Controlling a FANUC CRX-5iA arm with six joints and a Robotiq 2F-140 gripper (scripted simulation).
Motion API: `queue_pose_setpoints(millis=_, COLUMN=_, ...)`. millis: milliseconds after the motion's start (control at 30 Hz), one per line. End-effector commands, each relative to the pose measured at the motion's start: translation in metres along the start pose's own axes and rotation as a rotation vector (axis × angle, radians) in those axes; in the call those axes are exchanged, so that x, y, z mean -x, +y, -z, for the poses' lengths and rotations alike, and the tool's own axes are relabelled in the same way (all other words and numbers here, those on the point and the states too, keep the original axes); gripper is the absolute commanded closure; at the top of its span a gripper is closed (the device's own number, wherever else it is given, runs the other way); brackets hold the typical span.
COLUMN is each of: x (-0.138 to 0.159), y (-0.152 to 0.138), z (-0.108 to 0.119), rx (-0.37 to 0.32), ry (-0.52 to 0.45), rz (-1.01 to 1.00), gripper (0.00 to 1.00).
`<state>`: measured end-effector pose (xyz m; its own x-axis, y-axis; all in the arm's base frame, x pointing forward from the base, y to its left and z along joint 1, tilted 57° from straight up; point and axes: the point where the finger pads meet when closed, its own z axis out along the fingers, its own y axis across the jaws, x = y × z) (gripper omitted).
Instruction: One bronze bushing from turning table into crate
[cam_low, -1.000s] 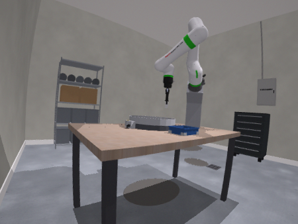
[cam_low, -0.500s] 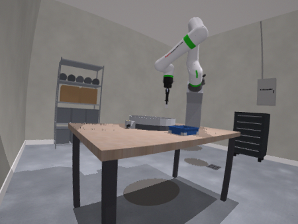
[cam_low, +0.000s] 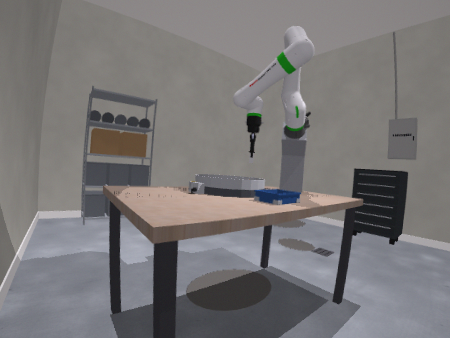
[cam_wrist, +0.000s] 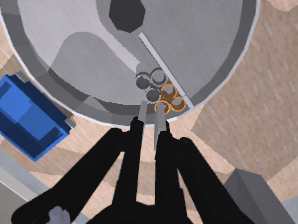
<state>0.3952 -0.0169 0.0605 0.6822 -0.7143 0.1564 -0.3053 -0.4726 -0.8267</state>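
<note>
Wrist view alone shows bronze bushings on turning table.

Blue crate, bronze bushings

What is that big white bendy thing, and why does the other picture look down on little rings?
That white thing is a robot arm. At its end is a gripper, two black fingers for pinching things. One picture is taken from across the room. The other comes from a camera on the arm's wrist, looking down past the fingers. On the wooden table sits a round grey turning table and a blue crate. The rings are bushings: some grey, some bronze. The gripper is nearly shut and holds nothing.
</note>
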Motion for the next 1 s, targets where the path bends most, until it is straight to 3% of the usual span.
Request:
queue_pose_setpoints(millis=0, x=0.0, y=0.0, z=0.0, rx=0.0, ry=0.0, rz=0.0, gripper=0.91)
queue_pose_setpoints(millis=567, x=0.0, y=0.0, z=0.0, rx=0.0, ry=0.0, rz=0.0, gripper=0.94)
queue_pose_setpoints(millis=767, x=0.001, y=-0.001, z=-0.004, rx=0.009, ry=-0.04, rz=0.022, gripper=0.94)
queue_pose_setpoints(millis=967, x=0.005, y=-0.004, z=-0.025, rx=0.056, ry=-0.254, rz=0.14, gripper=0.94)
